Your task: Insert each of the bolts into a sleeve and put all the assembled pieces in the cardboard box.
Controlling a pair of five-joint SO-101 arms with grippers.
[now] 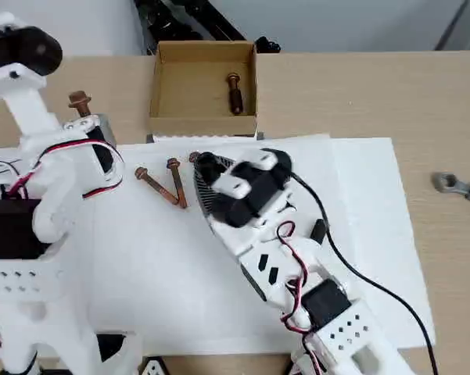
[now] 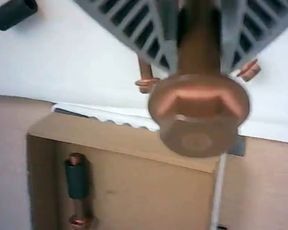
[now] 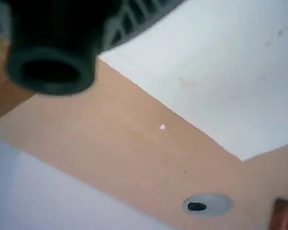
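Table with the white foam sheet over the middle; both arms work over it.

Left gripper: at the far left edge of the foam, jaws clamped on the shank of a bolt, head sticking out past the fingertips. I can't see the threaded end.

Right gripper: mid-foam, pointing toward the cardboard box, jaws closed around a black sleeve. Its open bore faces out and looks unobstructed in the right wrist view.

The box sits at the foam's far edge and holds one assembled piece lying flat, bolt through sleeve. Two loose bolts lie on the foam just beside the right gripper, touching or nearly so at one end. A small metal tool is off on the bare table, not part of this.

Step as I judge it: second assembly, mating stage. Each arm has its part, but the parts are well apart. One piece is done, and at least three bolts remain counting the held one.

Next I need to bring the two grippers together and line the shank up with the bore. The head-out grip may need a regrip or reorientation first, since the sleeve has to go on from the thread end. Main risk is an off-axis push jamming the parts.
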